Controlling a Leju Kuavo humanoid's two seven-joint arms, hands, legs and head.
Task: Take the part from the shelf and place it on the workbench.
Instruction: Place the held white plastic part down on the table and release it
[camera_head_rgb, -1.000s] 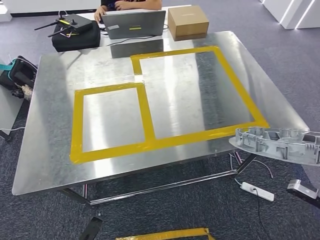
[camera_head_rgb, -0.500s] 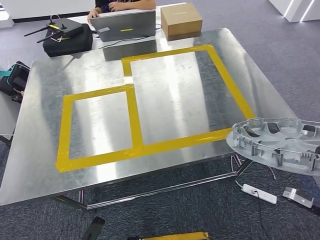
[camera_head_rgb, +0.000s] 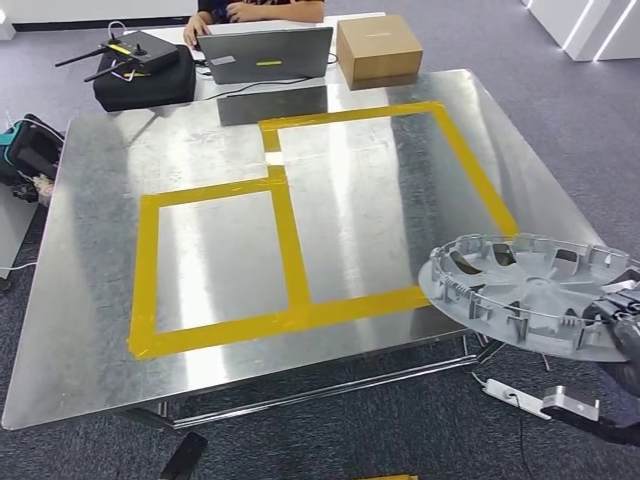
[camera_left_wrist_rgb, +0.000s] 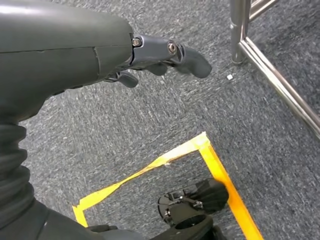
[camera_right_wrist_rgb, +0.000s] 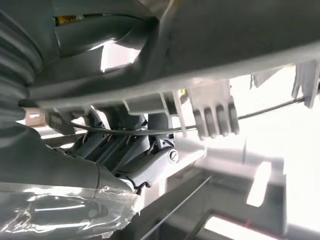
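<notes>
The part is a grey plastic wheel cover (camera_head_rgb: 532, 290), held level with its ribbed inner side up, at the workbench's near right corner and partly over its edge. My right hand (camera_head_rgb: 620, 330) grips its rim at the right; up close its dark fingers (camera_right_wrist_rgb: 128, 150) curl under the rim (camera_right_wrist_rgb: 211, 60). The workbench (camera_head_rgb: 98, 270) is a shiny steel table marked with two yellow tape rectangles (camera_head_rgb: 290, 255). My left hand (camera_left_wrist_rgb: 158, 57) hangs low over grey carpet, fingers stretched out and holding nothing.
At the table's far edge lie a laptop (camera_head_rgb: 264, 52), a cardboard box (camera_head_rgb: 377, 48) and a black bag (camera_head_rgb: 143, 75); a person's hands (camera_head_rgb: 249, 10) work behind the laptop. A white power strip (camera_head_rgb: 513, 392) lies on the carpet under the part. Yellow floor tape (camera_left_wrist_rgb: 181, 155) is below my left hand.
The camera has shifted. The wheel cover has moved left and inward, now overlapping the table's near right corner, and my right hand has come into sight at its rim.
</notes>
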